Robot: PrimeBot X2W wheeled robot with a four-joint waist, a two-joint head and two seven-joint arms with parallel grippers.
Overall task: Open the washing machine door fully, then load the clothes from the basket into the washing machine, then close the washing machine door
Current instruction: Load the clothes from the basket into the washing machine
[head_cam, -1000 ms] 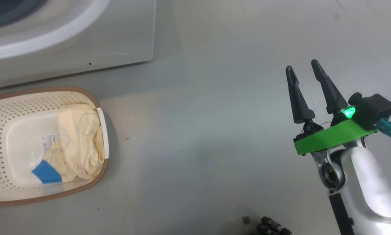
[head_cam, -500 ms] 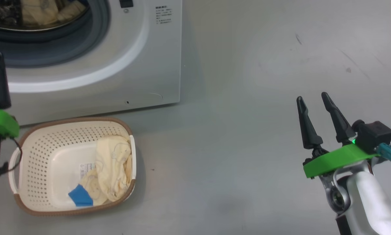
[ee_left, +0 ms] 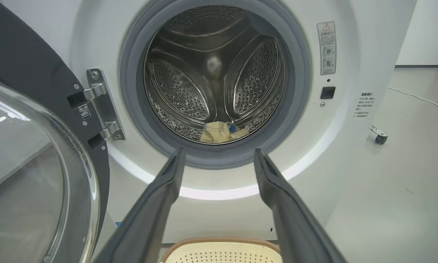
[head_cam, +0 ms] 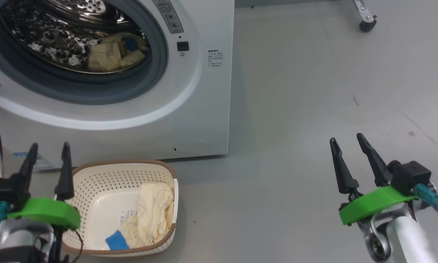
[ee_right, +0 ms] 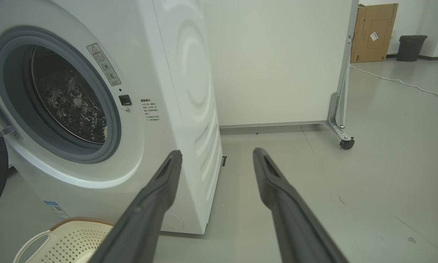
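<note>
Clothes lie heaped against the right end of the basket, pale yellow with a blue patch at their near edge. A sticker shows on the bare basket bottom to their left. The basket sits on the floor, just in front of the washing machine and below its round opening. The door is swung out to the left on its hinge, and from my left wrist I see its black rim and bulging glass close by on the left. Inside the steel drum, ringed by the grey seal, a second yellow bundle with a bit of blue rests at the bottom. My left tool hangs by the near left end of the basket. Its fingers are spread wide with nothing between them, and they point towards the drum opening. My right tool is well off to the right over bare floor, fingers also wide apart and empty. Far beyond it stands a white panel on a caster wheel.
</note>
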